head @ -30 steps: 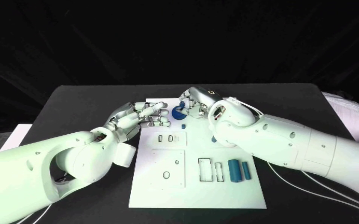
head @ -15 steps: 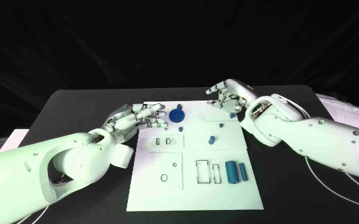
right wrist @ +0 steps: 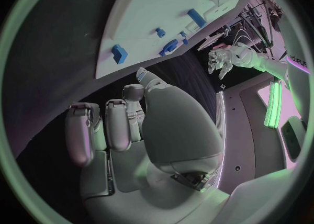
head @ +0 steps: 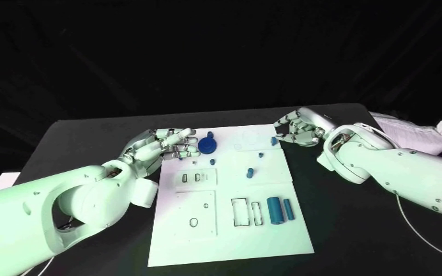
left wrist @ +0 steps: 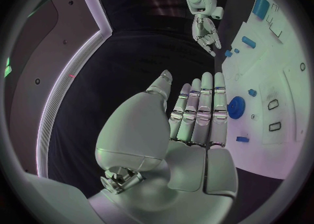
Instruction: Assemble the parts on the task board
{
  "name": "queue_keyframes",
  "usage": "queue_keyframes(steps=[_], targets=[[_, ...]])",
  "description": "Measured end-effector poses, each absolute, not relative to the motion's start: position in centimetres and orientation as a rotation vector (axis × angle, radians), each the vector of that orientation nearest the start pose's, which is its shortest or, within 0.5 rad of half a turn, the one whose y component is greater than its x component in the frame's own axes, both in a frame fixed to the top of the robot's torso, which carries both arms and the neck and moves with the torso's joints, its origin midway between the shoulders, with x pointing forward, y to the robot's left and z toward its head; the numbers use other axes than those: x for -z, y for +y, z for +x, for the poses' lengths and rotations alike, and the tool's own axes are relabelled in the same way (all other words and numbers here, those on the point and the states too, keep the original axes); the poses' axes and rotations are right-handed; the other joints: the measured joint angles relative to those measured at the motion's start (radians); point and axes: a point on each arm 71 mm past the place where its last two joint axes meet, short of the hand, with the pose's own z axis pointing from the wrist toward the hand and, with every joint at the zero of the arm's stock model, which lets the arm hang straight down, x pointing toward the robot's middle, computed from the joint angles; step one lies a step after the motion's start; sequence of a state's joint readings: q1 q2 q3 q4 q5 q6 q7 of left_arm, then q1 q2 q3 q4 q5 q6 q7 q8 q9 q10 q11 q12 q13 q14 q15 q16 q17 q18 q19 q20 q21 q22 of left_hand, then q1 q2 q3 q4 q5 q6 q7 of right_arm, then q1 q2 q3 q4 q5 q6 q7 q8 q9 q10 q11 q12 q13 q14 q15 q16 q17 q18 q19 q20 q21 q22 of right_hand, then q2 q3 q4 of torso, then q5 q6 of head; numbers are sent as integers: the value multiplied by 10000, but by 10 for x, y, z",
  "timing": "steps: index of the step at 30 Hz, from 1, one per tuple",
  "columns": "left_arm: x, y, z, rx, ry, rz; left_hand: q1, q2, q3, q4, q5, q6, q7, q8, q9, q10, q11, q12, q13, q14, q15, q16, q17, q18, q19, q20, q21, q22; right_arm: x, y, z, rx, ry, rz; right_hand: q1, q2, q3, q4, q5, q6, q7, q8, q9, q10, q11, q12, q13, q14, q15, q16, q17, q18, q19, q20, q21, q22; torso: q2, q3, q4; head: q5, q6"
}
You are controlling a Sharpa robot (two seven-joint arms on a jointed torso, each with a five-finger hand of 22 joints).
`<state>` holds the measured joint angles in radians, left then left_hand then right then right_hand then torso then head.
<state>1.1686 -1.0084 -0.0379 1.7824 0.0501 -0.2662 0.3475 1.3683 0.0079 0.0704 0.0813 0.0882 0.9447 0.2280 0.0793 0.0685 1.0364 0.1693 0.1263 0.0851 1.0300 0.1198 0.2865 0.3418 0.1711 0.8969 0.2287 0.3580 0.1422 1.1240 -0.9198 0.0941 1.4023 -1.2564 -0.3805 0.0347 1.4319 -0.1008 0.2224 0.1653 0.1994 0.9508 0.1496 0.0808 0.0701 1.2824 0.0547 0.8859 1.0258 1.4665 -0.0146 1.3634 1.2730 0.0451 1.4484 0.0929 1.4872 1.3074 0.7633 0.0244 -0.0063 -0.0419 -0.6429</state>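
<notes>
Right robot hand [head: 299, 127]: curled fingers hide any contents. Small far-right part [head: 274, 140] too small to identify. Counter [head: 83, 142] cut off left.

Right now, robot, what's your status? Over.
Left robot hand empty, fingers out, at white task board left edge. Right robot hand curled, empty, off far right corner. Small blue parts loose on board.

Head camera above, wrist cameras behind each robot hand, all sharing the task board [head: 230, 193].

left hand [left wrist: 196, 116]: fingers straight, together, empty | task board [left wrist: 275, 77]: blue round part [left wrist: 237, 107] beside fingertips | right hand [left wrist: 208, 31]: near board edge
</notes>
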Motion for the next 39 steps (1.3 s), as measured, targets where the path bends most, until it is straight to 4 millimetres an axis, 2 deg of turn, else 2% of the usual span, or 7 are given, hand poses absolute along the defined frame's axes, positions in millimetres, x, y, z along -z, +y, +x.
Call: queue_keyframes(steps=[7, 12, 30, 39], targets=[[175, 210, 432, 16576, 15266, -12073, 0, 0, 0, 0, 0, 0, 0, 0, 0, 0, 0, 0, 1, 0, 0, 0, 0, 0, 0, 0, 0, -10, 187, -283, 506, -6715, 15827, 1216, -63, -63, -28, -27, -116, 0, 0, 0, -13, 0, 0, 0, -24, 0, 0, 0, 12, 0, 36, -36, 0, 8, -1, 12, 12, -71, -6], [175, 210, 432, 16571, 15267, -12081, 0, 0, 0, 0, 0, 0, 0, 0, 0, 0, 0, 0, 0, 0, 0, 0, 1, 0, 0, 0, 0, -10, 193, -280, 506, -6711, 15921, 1153, -116, -116, -72, 17, -487, 0, 0, -41, -13, 34, 34, 0, -39, 0, 0, 0, 11, 0, 36, -36, 0, 7, 12, 18, 37, -47, -30], [175, 210, 432, 16580, 15279, -12093, 0, 0, 0, 0, 0, 0, 0, 0, 0, 0, 0, 0, 1, 0, 0, 0, 2, 0, 0, 0, 1, -8, 204, -275, 514, -6426, 16089, 1167, -62, -62, -28, -27, -527, 0, -2, -41, -6, 69, -1, 0, -28, 0, 1, -1, 63, 0, 35, -35, 0, 5, 24, 31, 37, 12, -151], [175, 210, 432, 16584, 15291, -12098, 0, 0, 0, 0, 0, 0, 0, 0, 0, 0, 0, 0, 1, 0, 0, -49, -11, 1, 0, 0, 1, -18, 208, -274, 516, -6292, 16261, 1240, -72, 30, 45, -100, -526, 315, -66, 92, 30, 107, -35, -1, 1, 0, 1, 38, 109, 1, 35, -35, 0, 4, 18, 35, 24, 12, -180]])
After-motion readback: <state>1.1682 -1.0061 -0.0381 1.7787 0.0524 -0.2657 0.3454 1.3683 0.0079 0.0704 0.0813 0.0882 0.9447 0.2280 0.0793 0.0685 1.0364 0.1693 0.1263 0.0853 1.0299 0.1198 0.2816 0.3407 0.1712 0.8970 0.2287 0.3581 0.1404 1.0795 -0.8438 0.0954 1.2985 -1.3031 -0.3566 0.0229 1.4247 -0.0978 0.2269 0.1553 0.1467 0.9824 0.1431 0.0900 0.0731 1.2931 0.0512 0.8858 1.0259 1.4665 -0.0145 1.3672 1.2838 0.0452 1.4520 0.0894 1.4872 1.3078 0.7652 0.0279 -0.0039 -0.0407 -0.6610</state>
